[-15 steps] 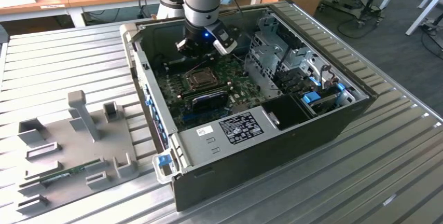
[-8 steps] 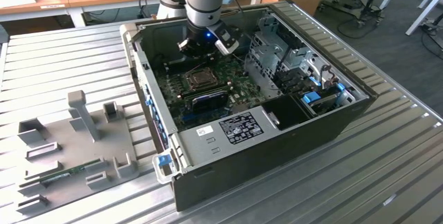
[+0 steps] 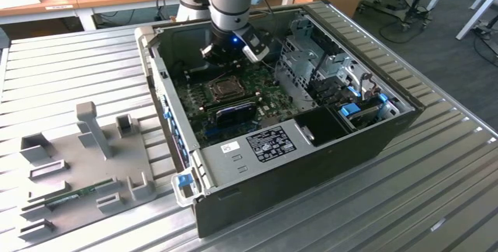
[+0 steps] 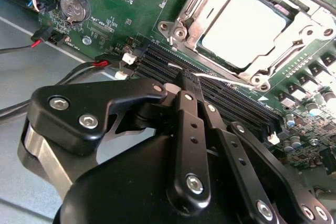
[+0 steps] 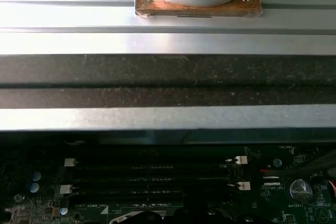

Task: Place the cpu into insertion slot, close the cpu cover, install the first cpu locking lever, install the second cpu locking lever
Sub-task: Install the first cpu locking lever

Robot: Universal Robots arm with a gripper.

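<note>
- On the exterior view's left I see a grey fixture tray (image 3: pixel 86 167) on the ridged metal surface (image 3: pixel 78 65), with a green memory stick (image 3: pixel 74 196) lying in it.
- Toward the middle, the open computer case (image 3: pixel 311 164) lies on its side, and the gripper (image 3: pixel 230 53) hangs inside it above the green board, near the back wall.
- Just in front of the gripper is the insertion slot (image 3: pixel 226 90).
- In the second wrist view the cpu (image 4: pixel 244 22) is seated in the slot, and the cpu cover (image 4: pixel 278 59) lies flat around it, the chip's pale face showing through the window.
- In that same view the gripper (image 4: pixel 178 82) has its jaws drawn together at the tips, with nothing gripped that I can make out.
- The tips hover over the long black memory slots (image 4: pixel 236 103), just beside the socket.
- A thin silver lever (image 4: pixel 226 81) runs from the socket corner toward the tips; I cannot tell whether they touch.
- On the exterior view's right stands the grey perforated drive cage (image 3: pixel 311 59).
</note>
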